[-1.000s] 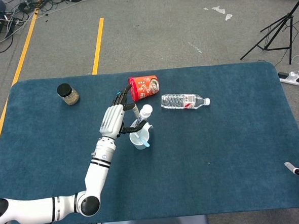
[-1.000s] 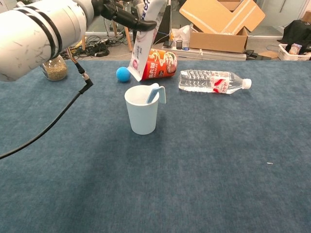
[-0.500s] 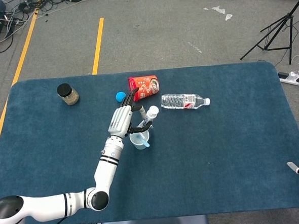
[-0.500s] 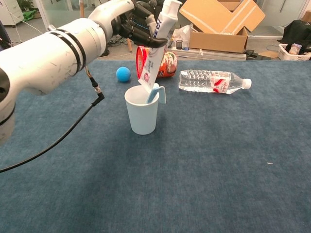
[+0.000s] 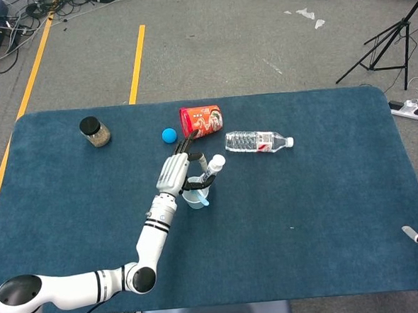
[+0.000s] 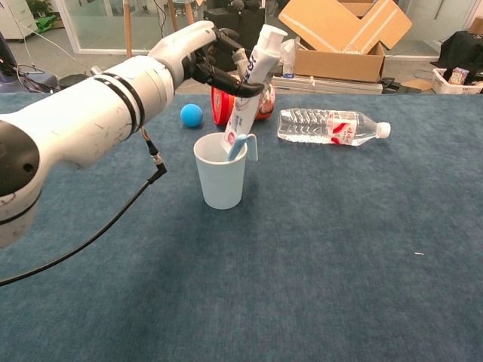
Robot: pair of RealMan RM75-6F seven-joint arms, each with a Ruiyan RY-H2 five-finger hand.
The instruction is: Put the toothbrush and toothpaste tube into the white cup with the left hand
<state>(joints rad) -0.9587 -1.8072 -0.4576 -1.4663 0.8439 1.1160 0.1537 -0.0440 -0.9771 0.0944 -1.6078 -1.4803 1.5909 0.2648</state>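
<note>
The white cup (image 6: 220, 181) (image 5: 192, 198) stands upright near the table's middle. A light blue toothbrush (image 6: 241, 143) (image 5: 204, 197) leans in it, its head over the right rim. My left hand (image 6: 204, 56) (image 5: 174, 172) holds the white toothpaste tube (image 6: 249, 79) (image 5: 212, 168) above the cup. The tube is tilted, cap up and to the right, and its lower end dips inside the cup's mouth. Of the right hand only a light grey tip (image 5: 412, 235) and some black parts show at the head view's right edge.
Behind the cup lie a red can (image 6: 260, 102) (image 5: 202, 121) on its side, a blue ball (image 6: 191, 115) (image 5: 169, 135) and a clear water bottle (image 6: 332, 127) (image 5: 258, 141). A jar with a black lid (image 5: 94, 131) stands at the far left. A black cable (image 6: 113, 219) hangs from my left arm.
My left hand has carried the tube right and down from beside the cup to over it. The tube's lower end now sits inside the cup's mouth.
</note>
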